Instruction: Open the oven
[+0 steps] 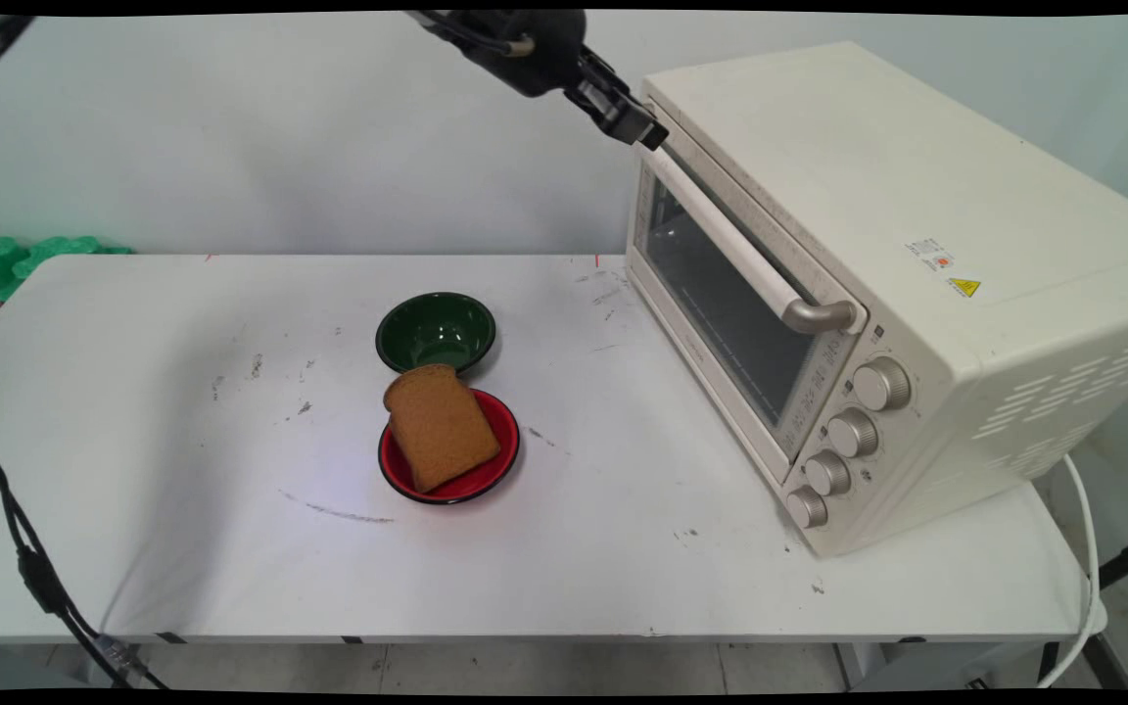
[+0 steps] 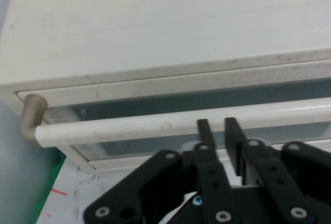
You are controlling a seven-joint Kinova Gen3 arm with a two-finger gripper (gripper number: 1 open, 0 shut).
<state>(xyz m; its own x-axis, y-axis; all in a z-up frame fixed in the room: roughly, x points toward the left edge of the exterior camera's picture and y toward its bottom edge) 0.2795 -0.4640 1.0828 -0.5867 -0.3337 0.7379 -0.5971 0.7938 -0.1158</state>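
Observation:
A cream toaster oven (image 1: 902,186) stands on the right of the white table (image 1: 182,509), its glass door up against the front. My gripper (image 1: 650,135) is high at the oven's top far corner, just above the far end of the door handle (image 1: 735,250). In the hand view the gripper (image 2: 218,127) is shut, with only a thin gap between the fingers. Their tips are close to the white handle bar (image 2: 119,130), and nothing is held between them. The oven top (image 2: 165,22) fills the upper part of that view.
A slice of brown bread (image 1: 440,426) lies on a red plate (image 1: 495,470) at the table's middle. An empty dark green bowl (image 1: 436,331) sits just behind it. Several knobs (image 1: 853,433) line the oven's near front. Green items (image 1: 6,259) lie beyond the far left corner.

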